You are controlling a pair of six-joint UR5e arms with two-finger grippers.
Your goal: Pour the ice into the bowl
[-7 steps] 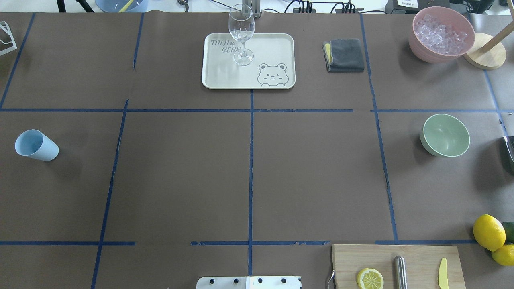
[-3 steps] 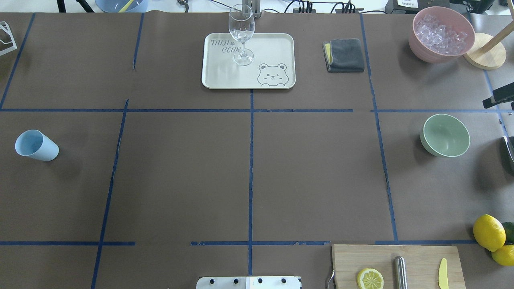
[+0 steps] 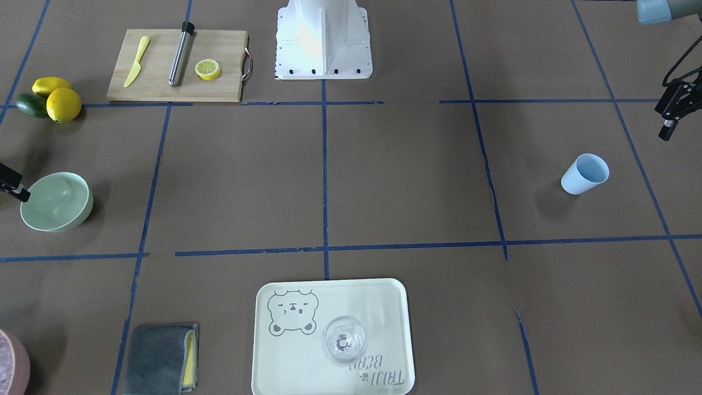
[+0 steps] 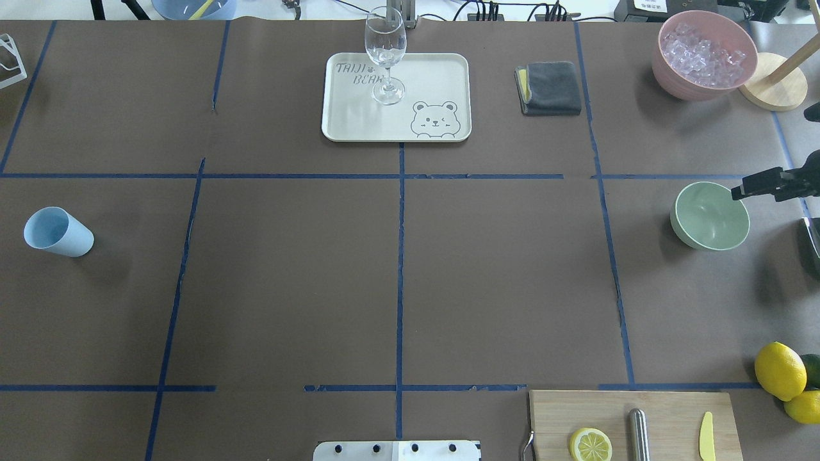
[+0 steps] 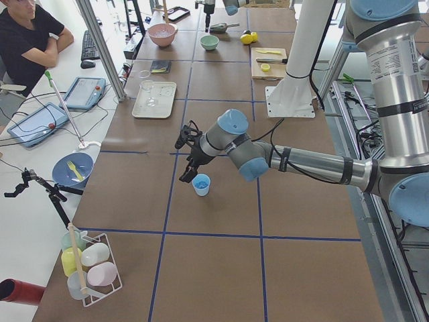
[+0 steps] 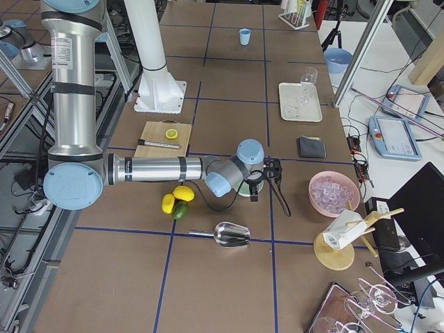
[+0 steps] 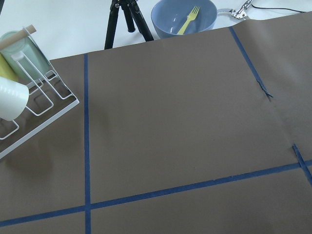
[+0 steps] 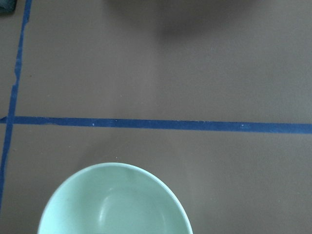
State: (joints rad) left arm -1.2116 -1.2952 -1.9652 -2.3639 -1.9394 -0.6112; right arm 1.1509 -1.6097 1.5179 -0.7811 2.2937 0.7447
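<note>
Mint-green bowl [image 4: 708, 216] (upright), right gripper [image 4: 740, 190] near its rim

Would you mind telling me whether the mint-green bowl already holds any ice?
Empty. The bowl shows only its smooth green inside in the overhead and right wrist views; no cubes.

Left arm [image 5: 295, 161] stretched high over the surface [image 5: 221, 268]. Left gripper [image 5: 189, 166] is well above and off to the side of 1 upright blue cup [image 5: 201, 184]; can't read the jaws from here. Further along is the tray [image 5: 161, 109] with 1 glass [image 5: 148, 88]. Far end has the pink bowl [image 5: 163, 33], green bowl [image 5: 210, 42] and lemons [image 5: 248, 38]. Person [image 5: 27, 40] seated top-left.
</note>
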